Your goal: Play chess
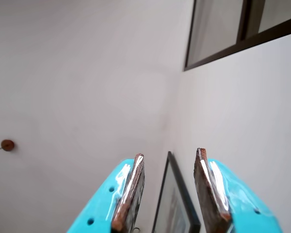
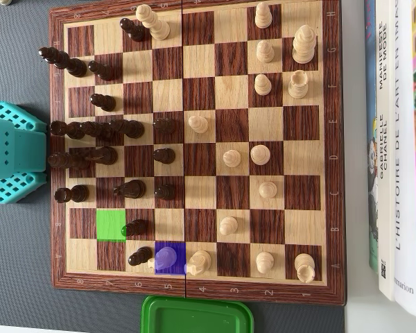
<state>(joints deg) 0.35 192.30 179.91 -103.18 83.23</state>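
in the wrist view the gripper (image 1: 168,158) pointed up at a bare wall, its jaws parted with nothing between them. in the overhead view the chessboard (image 2: 336,159) filled the middle, dark pieces (image 2: 104,129) toward nine o'clock, light pieces (image 2: 263,87) toward three. a green square (image 2: 111,225) and a purple square (image 2: 170,257) sat near seven o'clock. the teal arm base (image 2: 10,152) stood at nine o'clock, beside the board.

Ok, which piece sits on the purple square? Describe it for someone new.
In the overhead view, take the wooden chessboard and follow its bottom row, nearest the green container. A tall light piece stands on the purple square there, between a dark piece on its left and another light piece on its right. It alone looks purple-tinted.
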